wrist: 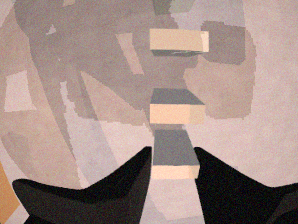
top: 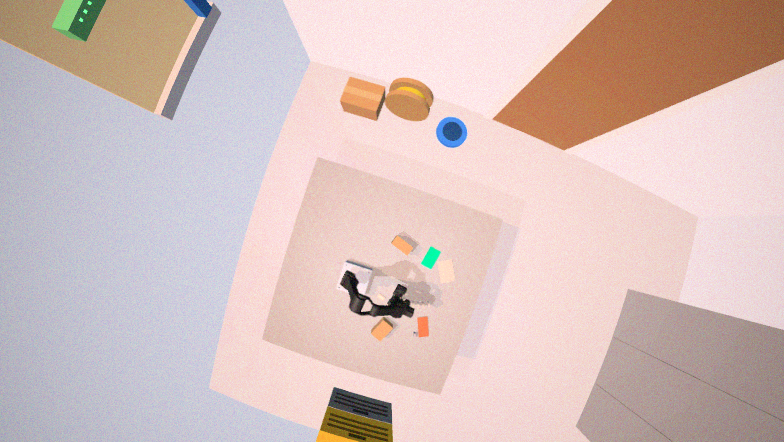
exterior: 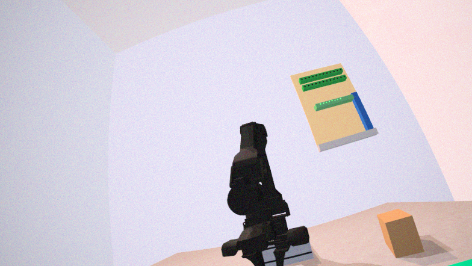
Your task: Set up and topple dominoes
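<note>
In the wrist view my gripper [wrist: 172,152] is low at one end of the row. Its fingers stand slightly parted, open around a cream domino [wrist: 175,172] that stands between them, in line with the row; any gap at its sides is very thin. Beyond it stand a second domino [wrist: 177,113] and a third domino [wrist: 176,40], with free gaps between them. The rest of the row is mostly out of the wrist view and hidden or in shadow in the top view. A loose cream domino [top: 381,297] lies near the arm's base. In the exterior view the fingertips are cut off.
Wooden blocks [top: 382,329] [top: 403,244] [exterior: 403,236] stand on both sides of the arm. An orange tile [top: 422,326], a green tile [top: 430,257] and a pale tile [top: 446,271] lie farther out. The arm's white base [top: 359,267] is behind the gripper.
</note>
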You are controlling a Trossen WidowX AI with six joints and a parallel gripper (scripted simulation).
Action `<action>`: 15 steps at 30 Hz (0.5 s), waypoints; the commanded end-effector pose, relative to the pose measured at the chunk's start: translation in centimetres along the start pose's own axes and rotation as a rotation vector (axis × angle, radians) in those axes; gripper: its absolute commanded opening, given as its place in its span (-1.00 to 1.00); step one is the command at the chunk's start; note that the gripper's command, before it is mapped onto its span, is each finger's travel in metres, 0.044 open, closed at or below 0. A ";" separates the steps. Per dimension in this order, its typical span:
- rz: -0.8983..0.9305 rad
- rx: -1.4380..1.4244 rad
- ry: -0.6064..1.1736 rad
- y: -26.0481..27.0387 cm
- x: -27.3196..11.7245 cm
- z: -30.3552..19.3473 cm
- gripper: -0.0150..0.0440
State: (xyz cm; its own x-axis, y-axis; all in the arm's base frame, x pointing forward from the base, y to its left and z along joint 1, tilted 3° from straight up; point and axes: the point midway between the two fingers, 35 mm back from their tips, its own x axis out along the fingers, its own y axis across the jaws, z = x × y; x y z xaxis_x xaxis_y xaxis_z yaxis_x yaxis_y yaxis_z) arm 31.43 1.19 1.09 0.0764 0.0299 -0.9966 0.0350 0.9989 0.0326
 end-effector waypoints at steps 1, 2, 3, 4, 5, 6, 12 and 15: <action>0.004 0.005 0.000 0.1 0.0 0.0 0.23; 0.004 0.005 0.000 0.1 0.0 0.0 0.32; 0.004 0.005 0.000 0.1 0.0 0.0 0.41; 0.004 0.005 0.000 0.1 0.0 0.0 0.49; 0.004 0.005 0.000 0.1 0.0 0.0 0.58; 0.004 0.005 0.000 0.1 0.0 0.0 0.67; 0.004 0.005 0.000 0.1 0.0 0.0 1.00; 0.001 0.012 -0.005 0.0 -2.7 0.6 1.00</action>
State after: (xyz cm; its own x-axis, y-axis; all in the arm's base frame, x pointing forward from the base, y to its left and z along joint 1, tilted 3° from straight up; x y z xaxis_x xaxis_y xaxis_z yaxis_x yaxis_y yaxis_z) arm 31.23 1.18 1.35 0.0626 0.0294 -0.9976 0.0360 0.9988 0.0317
